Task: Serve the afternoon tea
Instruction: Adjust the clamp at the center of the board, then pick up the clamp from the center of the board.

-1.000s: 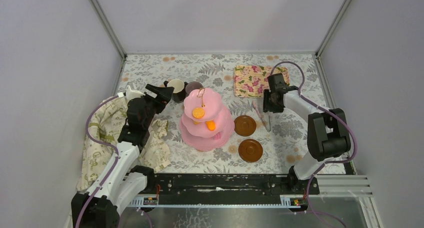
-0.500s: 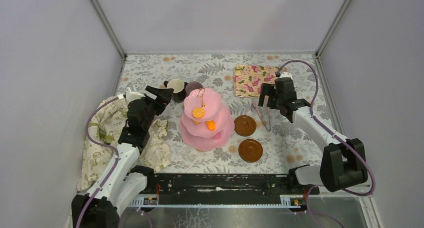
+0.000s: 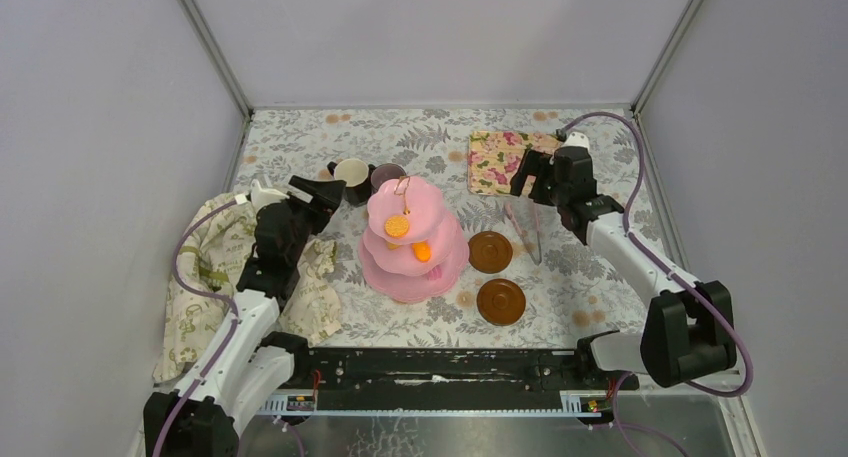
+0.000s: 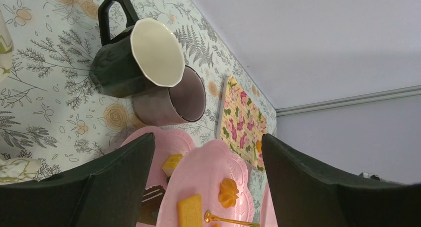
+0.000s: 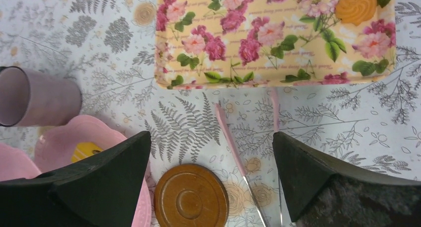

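Pink cake stand (image 3: pixel 412 239) sits mid-table, upright, with an orange biscuit (image 3: pixel 397 226) on its top tier and an orange sweet (image 3: pixel 422 251) just below. Two brown saucers (image 3: pixel 490 251) lie bare to its right, apart from it. A cream-lined mug (image 3: pixel 352 177) and a purplish mug (image 3: pixel 386 176) touch each other just behind the stand. I have the left gripper (image 3: pixel 330 189) beside the mugs, jaws wide and holding nothing. The right gripper (image 3: pixel 528 177) hangs over the near edge of the floral tray (image 3: pixel 495 162), fully spread and also empty. Pink-handled tongs (image 5: pixel 233 142) lie on the table between tray and saucer, and one cookie (image 5: pixel 356 6) sits on the tray. A leaf-print cloth (image 3: pixel 215 267) is bunched at far left.
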Robot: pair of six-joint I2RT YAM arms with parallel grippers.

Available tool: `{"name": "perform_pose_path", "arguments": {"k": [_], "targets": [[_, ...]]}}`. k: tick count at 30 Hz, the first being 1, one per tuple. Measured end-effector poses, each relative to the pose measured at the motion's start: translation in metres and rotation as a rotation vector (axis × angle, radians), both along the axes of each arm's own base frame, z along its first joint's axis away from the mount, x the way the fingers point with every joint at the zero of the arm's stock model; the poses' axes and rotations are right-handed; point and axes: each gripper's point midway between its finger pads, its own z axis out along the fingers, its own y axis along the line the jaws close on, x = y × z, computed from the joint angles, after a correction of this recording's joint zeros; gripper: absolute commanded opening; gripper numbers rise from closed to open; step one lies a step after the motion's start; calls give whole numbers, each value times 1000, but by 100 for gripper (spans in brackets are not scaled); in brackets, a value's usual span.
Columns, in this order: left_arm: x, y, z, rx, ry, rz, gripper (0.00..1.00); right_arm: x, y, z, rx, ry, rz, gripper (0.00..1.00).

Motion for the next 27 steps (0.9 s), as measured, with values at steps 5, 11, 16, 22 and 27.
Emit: {"name": "perform_pose_path", "arguments": {"k": [5, 11, 16, 22, 27], "targets": [[-2, 1, 6, -3, -19, 1, 85, -6, -7, -29, -69, 101, -13, 96], [-3, 1, 5, -10, -19, 3, 85, -36, -18, -77, -169, 307, -22, 97], [-3, 0, 3, -24, -15, 6, 85, -55, -24, -94, -219, 406, -18, 97], [-4, 0, 1, -28, -14, 7, 85, -69, -23, -113, -255, 495, 11, 95], [-4, 0, 3, -30, -23, 7, 85, -74, -23, -120, -266, 523, 20, 87]]}}
